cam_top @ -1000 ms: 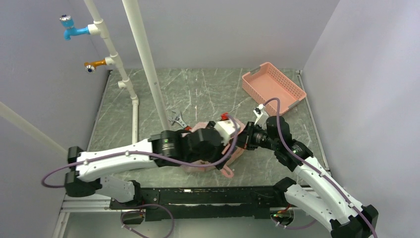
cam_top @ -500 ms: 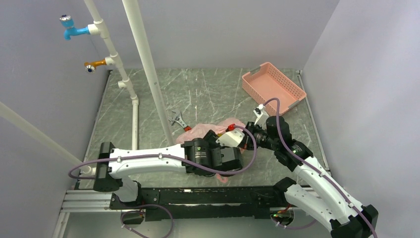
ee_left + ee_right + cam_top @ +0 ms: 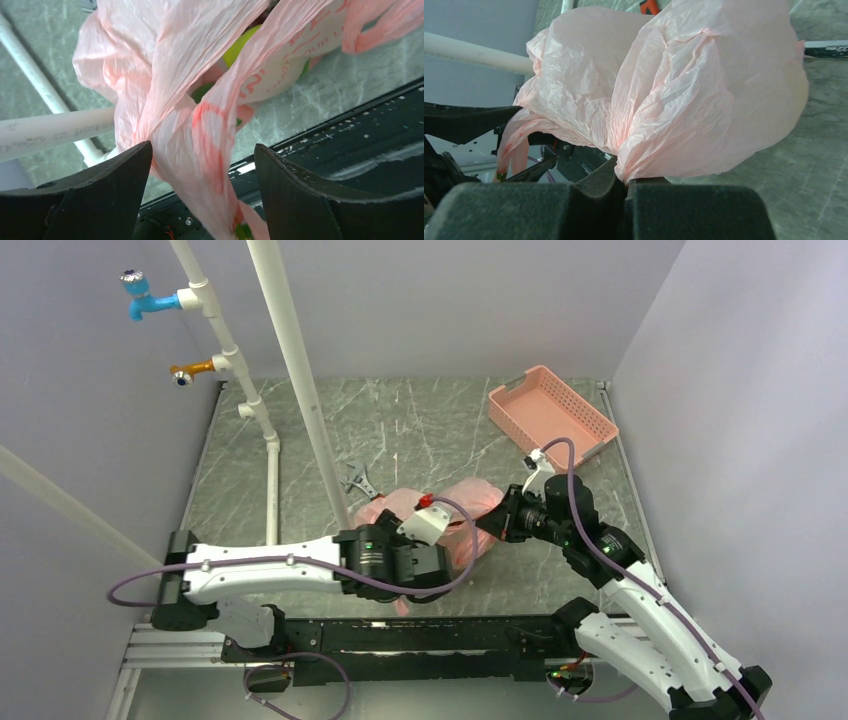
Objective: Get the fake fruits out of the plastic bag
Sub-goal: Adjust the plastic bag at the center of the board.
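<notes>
Plastic bag (image 3: 674,95), edge nipped by right claw (image 3: 624,184); left claw (image 3: 201,150) straddles it.

The plastic bag (image 3: 684,100) nipped by the right gripper (image 3: 624,187)
Dark fingers (image 3: 694,210) pressed together on a gathered fold; crinkled pink film billows above, white pipe (image 3: 474,55) behind at left

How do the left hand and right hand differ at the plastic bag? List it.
The left hand is open, straddling a twisted strip of the plastic bag; the right hand is shut, pinching a fold. The left hand reaches in from the bag's left, the right hand from its right. Both are at the bag.
</notes>
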